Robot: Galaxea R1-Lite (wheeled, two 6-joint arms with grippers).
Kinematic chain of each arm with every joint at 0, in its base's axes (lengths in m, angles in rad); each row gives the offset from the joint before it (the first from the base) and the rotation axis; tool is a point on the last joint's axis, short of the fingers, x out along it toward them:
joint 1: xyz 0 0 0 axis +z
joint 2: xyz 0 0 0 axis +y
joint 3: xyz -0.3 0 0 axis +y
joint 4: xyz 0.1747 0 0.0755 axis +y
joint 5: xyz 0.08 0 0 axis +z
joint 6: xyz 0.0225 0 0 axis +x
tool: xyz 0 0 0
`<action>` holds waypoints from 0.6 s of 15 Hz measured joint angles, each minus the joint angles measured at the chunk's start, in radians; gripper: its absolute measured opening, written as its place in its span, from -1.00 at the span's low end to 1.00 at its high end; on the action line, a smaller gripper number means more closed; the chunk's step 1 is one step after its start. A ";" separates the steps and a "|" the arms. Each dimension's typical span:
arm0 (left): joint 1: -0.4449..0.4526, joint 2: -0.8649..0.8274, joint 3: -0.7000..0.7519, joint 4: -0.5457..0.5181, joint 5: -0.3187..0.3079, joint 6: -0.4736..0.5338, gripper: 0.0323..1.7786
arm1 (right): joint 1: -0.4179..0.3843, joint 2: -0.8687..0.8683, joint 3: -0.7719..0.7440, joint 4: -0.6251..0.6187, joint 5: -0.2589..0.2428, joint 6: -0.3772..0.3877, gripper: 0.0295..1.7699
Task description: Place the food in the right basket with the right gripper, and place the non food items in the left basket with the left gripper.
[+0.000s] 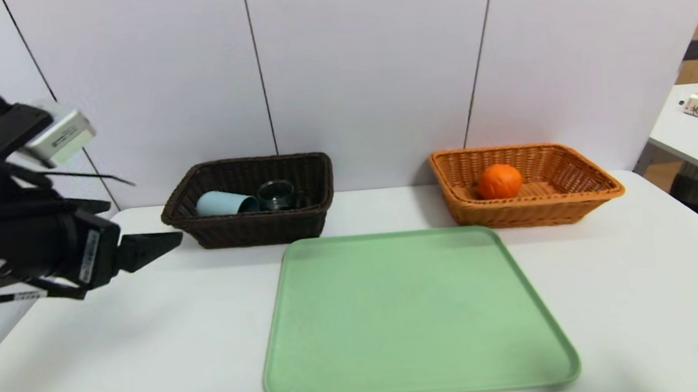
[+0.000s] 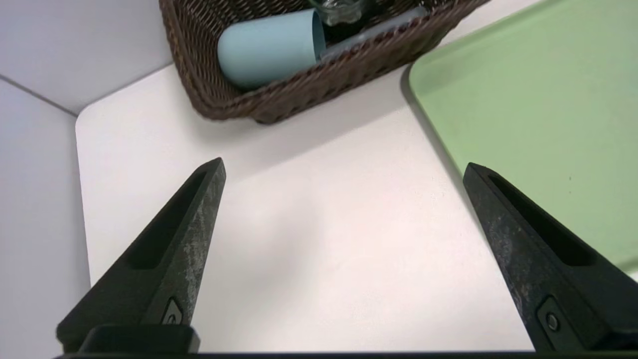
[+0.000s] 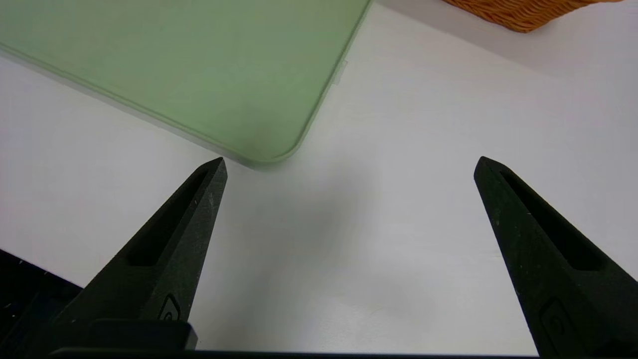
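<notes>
Tumbler (image 1: 220, 203) lies on its side in the dark basket (image 1: 252, 228), long axis crosswise, mouth toward the glass cup (image 1: 276, 193). My left claw (image 2: 344, 169) and right claw (image 3: 349, 164) both gape, empty, over the table (image 1: 148, 336); orange (image 1: 499, 181) sits in the tan basket (image 1: 573, 200).

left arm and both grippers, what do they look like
The left gripper and right gripper each have two long black tapered fingers with a slot along each. In the head view the left arm is bulky and black, with black cables, white labels and a silver-grey box mounted on top.

Bare tray (image 1: 414, 315) in front of baskets (image 1: 252, 228)
</notes>
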 joint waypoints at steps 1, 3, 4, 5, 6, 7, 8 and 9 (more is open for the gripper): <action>0.010 -0.046 0.046 -0.002 0.001 -0.013 0.90 | -0.020 -0.006 0.001 0.000 -0.001 0.002 0.93; 0.020 -0.144 0.133 -0.005 0.002 -0.046 0.90 | -0.066 -0.029 0.004 0.004 -0.002 0.000 0.93; 0.023 -0.194 0.177 -0.004 0.002 -0.056 0.90 | -0.087 -0.045 0.007 0.009 -0.002 0.001 0.93; 0.024 -0.238 0.211 -0.003 0.003 -0.063 0.90 | -0.109 -0.063 0.011 0.013 -0.001 0.001 0.93; 0.026 -0.284 0.240 -0.001 0.005 -0.072 0.90 | -0.127 -0.081 0.018 0.014 -0.001 0.003 0.93; 0.026 -0.323 0.263 0.001 0.007 -0.081 0.90 | -0.144 -0.101 0.027 0.016 0.000 0.010 0.93; 0.027 -0.358 0.280 0.002 0.008 -0.089 0.90 | -0.157 -0.121 0.036 0.015 0.004 0.024 0.93; 0.029 -0.393 0.297 0.005 0.007 -0.100 0.90 | -0.163 -0.145 0.047 0.016 0.008 0.039 0.93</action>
